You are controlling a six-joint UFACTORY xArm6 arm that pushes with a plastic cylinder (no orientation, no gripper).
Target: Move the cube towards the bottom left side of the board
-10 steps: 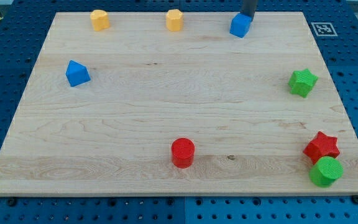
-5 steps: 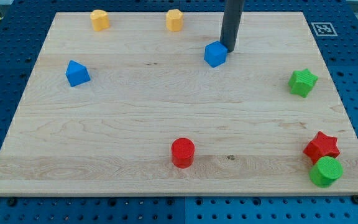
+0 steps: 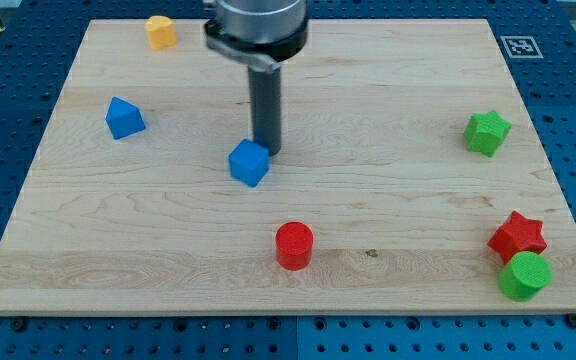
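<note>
The blue cube (image 3: 250, 163) sits on the wooden board (image 3: 388, 200), a little left of the board's middle. My tip (image 3: 267, 150) is at the cube's upper right corner, touching it or nearly so. The dark rod rises from there to the arm's grey end at the view's top.
A blue triangular block (image 3: 124, 118) lies at the left. A yellow block (image 3: 161, 31) is at the top left. A red cylinder (image 3: 294, 245) is below the cube. A green star (image 3: 487, 132), a red star (image 3: 517, 236) and a green cylinder (image 3: 524, 276) are at the right.
My tip has moved down and left from the board's top edge, pushing the blue cube with it towards the middle. The arm now hides the second yellow block at the top.
</note>
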